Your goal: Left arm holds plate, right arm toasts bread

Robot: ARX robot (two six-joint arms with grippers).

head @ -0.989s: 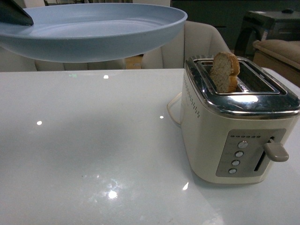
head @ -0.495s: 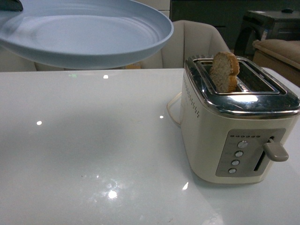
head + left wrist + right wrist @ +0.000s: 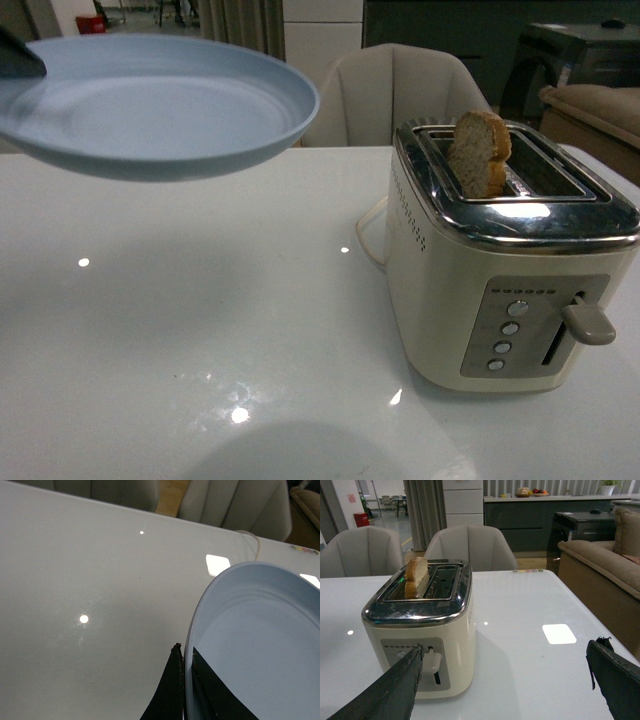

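Observation:
The pale blue plate hangs in the air over the table's far left, tilted slightly. My left gripper shows only as a black tip at its left rim and is shut on the plate, the rim pinched between its fingers. The bread stands upright in the left slot of the cream toaster, its top half sticking out. In the right wrist view my right gripper is open in front of the toaster, one finger close to the lever, the bread above.
The toaster's lever is up, beside a column of round buttons. Its cord loops behind it. Cream chairs stand past the white table. A sofa sits off to the right.
The plate has moved left and down, and now shows more of its inner face. The bread and toaster have not moved.

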